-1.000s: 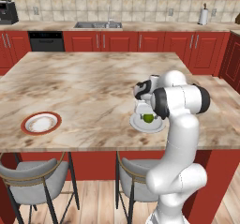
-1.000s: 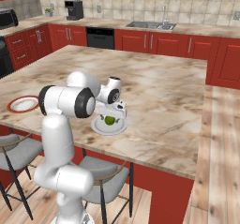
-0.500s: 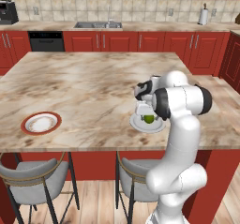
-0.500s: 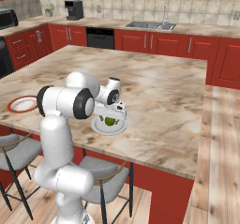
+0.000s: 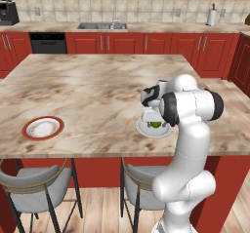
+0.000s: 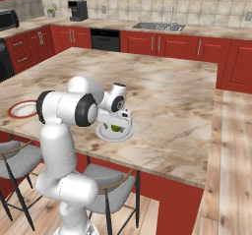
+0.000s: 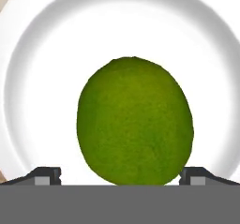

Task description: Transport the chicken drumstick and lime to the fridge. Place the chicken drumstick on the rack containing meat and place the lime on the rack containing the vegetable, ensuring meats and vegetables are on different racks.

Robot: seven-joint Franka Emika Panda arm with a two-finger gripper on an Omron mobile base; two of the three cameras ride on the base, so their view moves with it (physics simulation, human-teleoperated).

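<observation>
The lime point(image 7: 135, 122), round and bright green, lies in the middle of a white plate point(image 7: 47, 54) near the island counter's front edge. My gripper point(image 7: 121, 175) is open and low over it, one dark fingertip point(image 7: 46, 174) on each side of the fruit, with no visible contact. From the base cameras the lime point(image 5: 156, 125) point(image 6: 116, 128) peeks out under the gripper point(image 5: 155, 121) point(image 6: 116, 125), which points down at the plate point(image 5: 144, 129) point(image 6: 104, 134). The chicken drumstick and the fridge are out of view.
A red-rimmed plate point(image 5: 43, 128) point(image 6: 22, 109) sits further along the marble island's front. Two grey stools point(image 5: 34, 183) point(image 5: 141, 178) stand under the front edge. Red cabinets with a sink point(image 5: 101, 26) line the back wall; a microwave point(image 6: 7, 18) is at the far left.
The hand has sunk a little toward the lime. Its jaws stay wide, and the lime and plate have not moved.
</observation>
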